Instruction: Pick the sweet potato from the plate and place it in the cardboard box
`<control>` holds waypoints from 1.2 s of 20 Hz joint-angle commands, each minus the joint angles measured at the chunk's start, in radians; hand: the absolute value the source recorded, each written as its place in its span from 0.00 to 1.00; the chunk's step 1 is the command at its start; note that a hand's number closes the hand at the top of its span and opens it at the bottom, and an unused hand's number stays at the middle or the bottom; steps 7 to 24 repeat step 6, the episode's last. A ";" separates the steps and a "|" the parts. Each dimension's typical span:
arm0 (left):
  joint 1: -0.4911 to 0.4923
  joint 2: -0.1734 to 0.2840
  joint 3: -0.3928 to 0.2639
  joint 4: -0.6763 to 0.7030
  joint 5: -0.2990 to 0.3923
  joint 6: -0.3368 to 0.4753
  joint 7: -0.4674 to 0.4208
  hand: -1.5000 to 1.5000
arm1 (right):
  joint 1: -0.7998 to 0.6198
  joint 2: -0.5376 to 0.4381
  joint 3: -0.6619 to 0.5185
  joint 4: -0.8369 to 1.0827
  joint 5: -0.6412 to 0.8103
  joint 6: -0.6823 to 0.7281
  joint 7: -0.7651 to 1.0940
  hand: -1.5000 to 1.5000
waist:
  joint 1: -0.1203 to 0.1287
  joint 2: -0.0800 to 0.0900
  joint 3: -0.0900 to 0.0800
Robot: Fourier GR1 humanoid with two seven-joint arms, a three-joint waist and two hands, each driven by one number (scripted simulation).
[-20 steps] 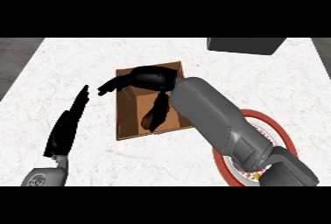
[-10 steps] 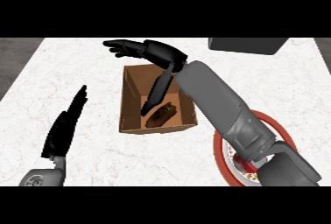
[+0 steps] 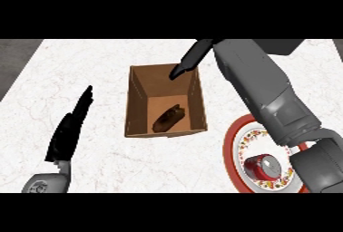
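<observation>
Potato (image 3: 169, 118) lies inside box (image 3: 137, 102); likely firm, moderately heavy, best grasped mid-body. Right hand (image 3: 189, 61) above box's far rim, fingers straight, empty. Left hand (image 3: 67, 131) left of box, flat, resting.

Bulky grey forearms, black left hand (image 3: 67, 131), perhaps matte

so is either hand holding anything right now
No. The sweet potato lies loose in the cardboard box; the right hand above it and the left hand are both open.
</observation>
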 commanded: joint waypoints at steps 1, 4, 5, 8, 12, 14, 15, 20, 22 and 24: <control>-0.017 0.009 -0.002 -0.012 0.005 -0.015 0.007 0.50 | -0.041 -0.096 -0.048 0.054 -0.033 0.067 0.014 0.00 | 0.021 0.016 0.001; -0.023 0.023 0.008 -0.027 0.017 -0.030 0.015 0.50 | -0.017 -0.117 -0.030 0.059 -0.007 0.069 -0.045 0.00 | 0.041 0.023 0.002; -0.017 -0.003 -0.019 -0.016 -0.008 -0.010 0.010 0.50 | -0.027 -0.134 -0.019 0.058 0.005 0.098 -0.045 0.00 | 0.040 0.027 0.002; -0.017 0.015 -0.001 -0.005 0.006 -0.023 -0.011 0.50 | -0.037 -0.160 -0.027 0.059 0.000 0.118 -0.048 0.00 | 0.041 0.029 0.001; -0.017 0.015 -0.001 -0.005 0.006 -0.023 -0.011 0.50 | -0.037 -0.160 -0.027 0.059 0.000 0.118 -0.048 0.00 | 0.041 0.029 0.001; -0.017 0.015 -0.001 -0.005 0.006 -0.023 -0.011 0.50 | -0.037 -0.160 -0.027 0.059 0.000 0.118 -0.048 0.00 | 0.041 0.029 0.001; -0.017 0.015 -0.001 -0.005 0.006 -0.023 -0.011 0.50 | -0.037 -0.160 -0.027 0.059 0.000 0.118 -0.048 0.00 | 0.041 0.029 0.001; -0.017 0.015 -0.001 -0.005 0.006 -0.023 -0.011 0.50 | -0.037 -0.160 -0.027 0.059 0.000 0.118 -0.048 0.00 | 0.041 0.029 0.001; -0.017 0.015 -0.001 -0.005 0.006 -0.023 -0.011 0.50 | -0.037 -0.160 -0.027 0.059 0.000 0.118 -0.048 0.00 | 0.041 0.029 0.001; -0.017 0.015 -0.001 -0.005 0.006 -0.023 -0.011 0.50 | -0.037 -0.160 -0.027 0.059 0.000 0.118 -0.048 0.00 | 0.041 0.029 0.001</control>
